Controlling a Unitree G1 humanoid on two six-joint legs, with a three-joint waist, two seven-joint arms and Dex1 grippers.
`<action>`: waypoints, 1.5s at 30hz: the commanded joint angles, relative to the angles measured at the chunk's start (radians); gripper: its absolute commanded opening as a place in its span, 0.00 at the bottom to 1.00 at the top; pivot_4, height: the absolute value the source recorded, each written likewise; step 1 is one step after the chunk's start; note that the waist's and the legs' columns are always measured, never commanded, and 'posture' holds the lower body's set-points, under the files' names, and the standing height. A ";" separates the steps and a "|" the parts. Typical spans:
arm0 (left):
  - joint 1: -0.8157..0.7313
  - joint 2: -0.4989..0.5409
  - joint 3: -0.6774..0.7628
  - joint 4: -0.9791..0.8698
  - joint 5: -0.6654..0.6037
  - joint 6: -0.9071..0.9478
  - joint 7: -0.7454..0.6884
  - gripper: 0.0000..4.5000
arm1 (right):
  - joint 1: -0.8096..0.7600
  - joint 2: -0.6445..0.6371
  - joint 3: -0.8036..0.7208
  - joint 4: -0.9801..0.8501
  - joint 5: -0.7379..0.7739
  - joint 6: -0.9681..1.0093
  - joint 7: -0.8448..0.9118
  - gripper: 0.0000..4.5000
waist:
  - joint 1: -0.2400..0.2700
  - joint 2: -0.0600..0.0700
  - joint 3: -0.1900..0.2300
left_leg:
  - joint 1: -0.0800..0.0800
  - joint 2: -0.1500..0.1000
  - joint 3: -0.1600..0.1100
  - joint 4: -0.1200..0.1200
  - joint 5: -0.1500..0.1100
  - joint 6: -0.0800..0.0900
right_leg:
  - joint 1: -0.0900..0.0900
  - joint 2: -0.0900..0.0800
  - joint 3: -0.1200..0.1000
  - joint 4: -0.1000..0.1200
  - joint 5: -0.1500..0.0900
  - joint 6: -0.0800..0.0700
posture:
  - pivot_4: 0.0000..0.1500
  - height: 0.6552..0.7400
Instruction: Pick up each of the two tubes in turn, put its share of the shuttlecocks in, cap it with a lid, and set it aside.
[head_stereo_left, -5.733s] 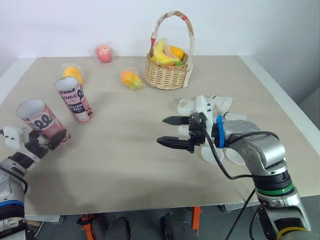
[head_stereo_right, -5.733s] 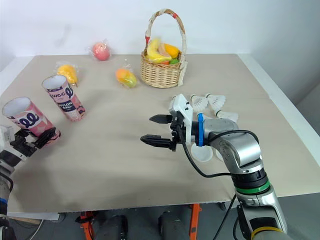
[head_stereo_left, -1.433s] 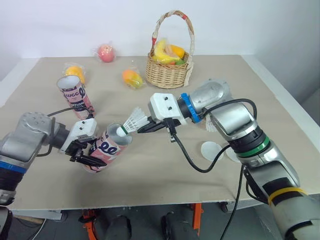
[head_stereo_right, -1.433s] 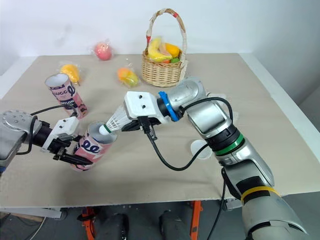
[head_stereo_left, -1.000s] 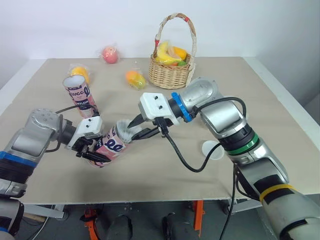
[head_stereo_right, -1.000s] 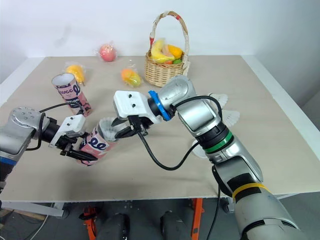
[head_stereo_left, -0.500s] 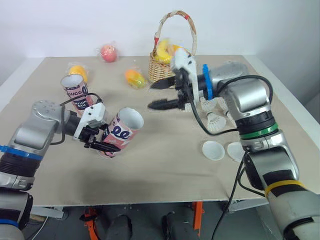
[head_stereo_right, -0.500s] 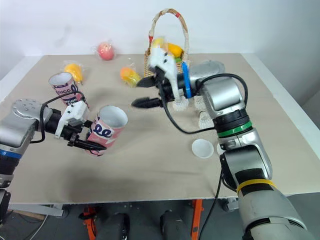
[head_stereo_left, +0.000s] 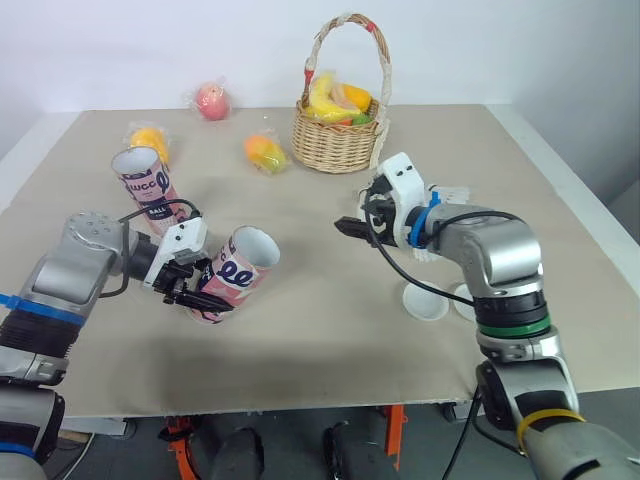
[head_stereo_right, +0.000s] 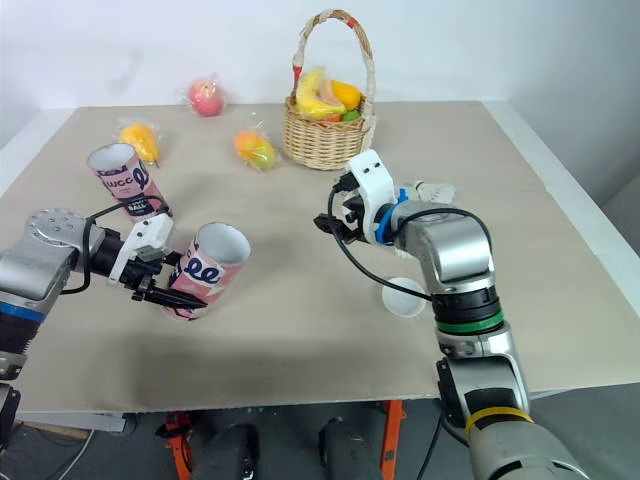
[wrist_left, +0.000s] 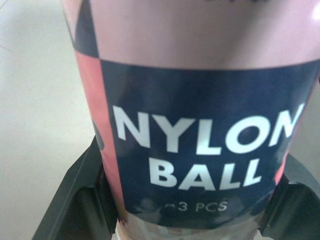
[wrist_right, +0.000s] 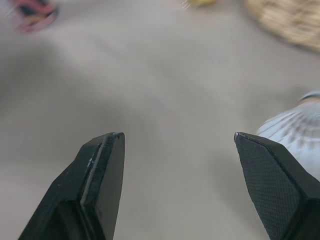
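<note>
My left jaws are closed on the lower body of the pink tube (head_stereo_left: 232, 275), one finger on each side of the label. I hold it tilted above the worktop (head_stereo_left: 320, 335), with the open mouth turned up and toward my right side, so that a shuttlecock can go in from there. I cannot see inside the mouth, so how much of its share is in I cannot say.

My right jaws are wide open with nothing between them. They stand low over the worktop, just beside the loose shuttlecocks (head_stereo_left: 455, 193), I think in order to take one of them. The feather skirt of one lies close to one finger in the right wrist view.

The second tube (head_stereo_left: 145, 185) stands upright behind my left arm, well apart from the work. The two white lids (head_stereo_left: 425, 302) lie flat near the front edge on my right, ready for capping.

Between the tube mouth and the shuttlecocks the worktop is bare, so the way across is free. The basket (head_stereo_left: 340, 140) and the wrapped fruits (head_stereo_left: 265, 155) stay toward the back. I should mind the lids under my right forearm and the near edge below the tube.
</note>
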 joint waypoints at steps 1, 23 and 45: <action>-0.027 -0.007 0.001 0.000 0.000 -0.017 -0.017 0.66 | -0.013 0.037 -0.028 0.043 -0.017 -0.039 -0.086 0.84 | 0.000 0.000 0.000 | 0.000 0.000 0.001 0.000 0.000 0.000 | 0.000 0.000 0.001 0.000 0.000 0.001 | 1.00 1.00; 0.016 0.010 0.015 -0.093 -0.011 0.035 -0.011 0.66 | -0.287 0.188 -0.016 0.789 -0.157 -0.488 -0.360 0.84 | -0.006 0.000 0.000 | 0.000 0.000 0.002 0.000 0.000 -0.001 | 0.000 0.000 0.003 0.000 0.001 0.001 | 1.00 1.00; 0.049 0.019 0.024 -0.214 -0.064 0.117 0.021 0.66 | -0.307 0.210 0.030 0.698 -0.168 -0.617 -0.152 0.01 | -0.030 0.001 0.001 | 0.000 0.000 0.001 -0.001 0.000 -0.001 | 0.000 0.000 0.003 0.000 0.001 0.001 | 1.00 1.00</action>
